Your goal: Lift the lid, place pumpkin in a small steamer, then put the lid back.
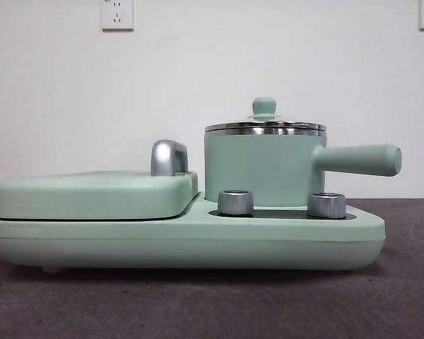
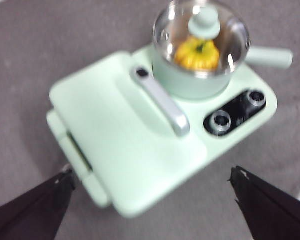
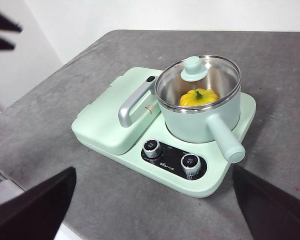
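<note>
Front view shows the lid (image 1: 265, 126) seated level on the small steamer (image 1: 261, 169), steel rim on steel rim, knob upright. Through the glass, from both wrist cameras, I see the pumpkin (image 3: 199, 97) lying inside the pot. So I judge the task complete, and what remains is only to keep clear.

Both of mine hang high above the appliance. My left end effector (image 2: 152, 200) is spread wide and holds nothing; my right end effector (image 3: 155, 205) is equally wide and empty. Neither touches anything.

To finish well, I should retreat upward and outward, not sweep low. The pot's long side handle (image 3: 224, 139) juts toward a tabletop (image 3: 270, 80) edge and would tip the pot if clipped. The chrome handle (image 3: 132, 102) on the flat hinged cover (image 3: 107, 122) stands just beside the pot. Two knobs (image 3: 171, 154) sit on the base, near the pot.
</note>
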